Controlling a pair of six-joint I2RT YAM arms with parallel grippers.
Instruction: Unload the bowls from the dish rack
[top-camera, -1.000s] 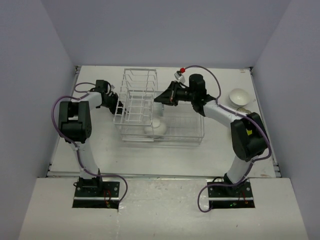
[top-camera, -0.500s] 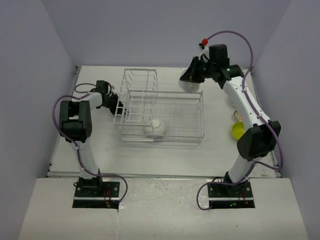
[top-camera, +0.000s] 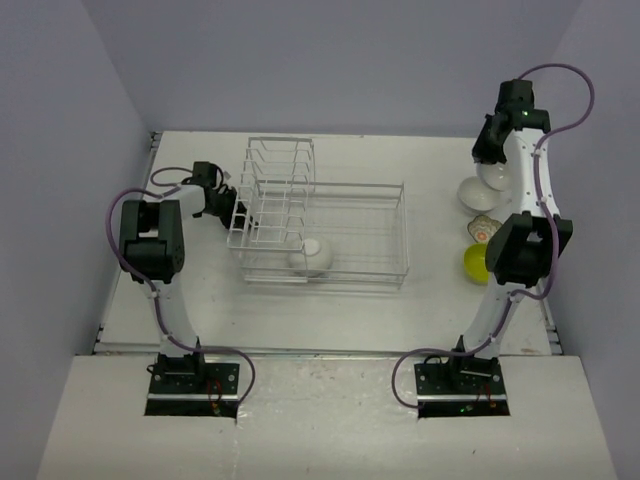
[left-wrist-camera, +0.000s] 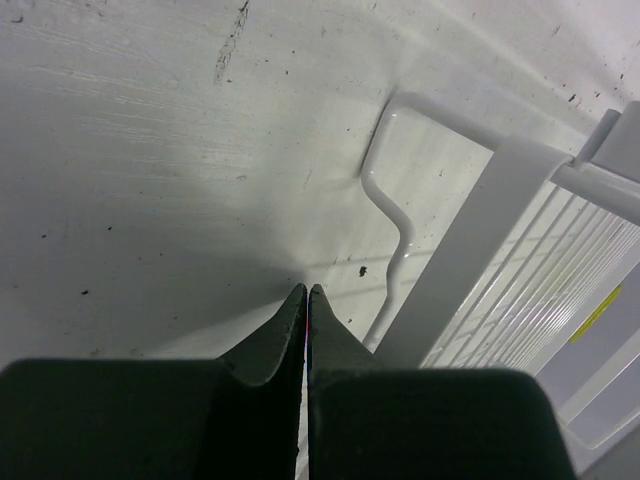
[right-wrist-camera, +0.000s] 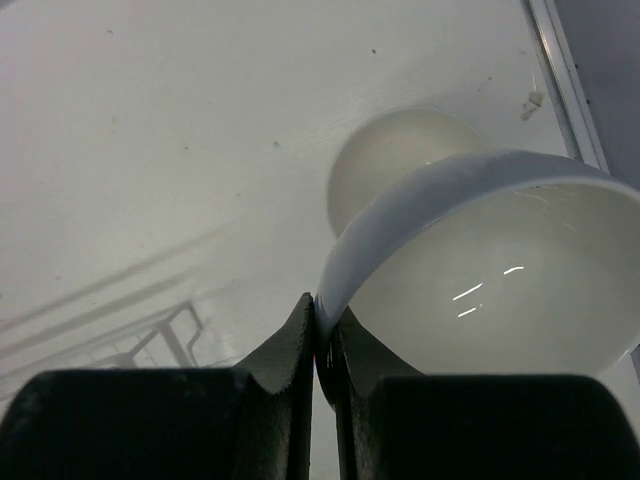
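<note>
The right gripper (right-wrist-camera: 318, 310) is clamped narrow on the rim of a white bowl (right-wrist-camera: 480, 260). The rim runs between its two fingers, and the bowl hangs in the air, clear of the table (top-camera: 200, 290). Just below and beyond the fingertips a second white bowl (right-wrist-camera: 392, 165) sits on the table, apart from the held one. From the gripper back toward the arm's base, a patterned bowl (top-camera: 483, 230) and then a lime-yellow bowl (top-camera: 476, 262) rest on the table in a loose row. All of these are outside the dish rack (top-camera: 404, 235), which stands well to this gripper's left.

The left gripper (left-wrist-camera: 305, 295) has its fingers pressed together with nothing between them. It sits low over the table, just beside a bent wire foot at the rack's taller slotted end.

The unloading looks mostly done. Three bowls are out on the table, and a fourth is out of the rack but not yet set down. One last bowl (top-camera: 312, 255), plain white, lies in the low basket near the slotted section, to the right of the left gripper. No other bowl shows in the rack. What probably remains is to place the held bowl by the others and fetch that last one.
</note>
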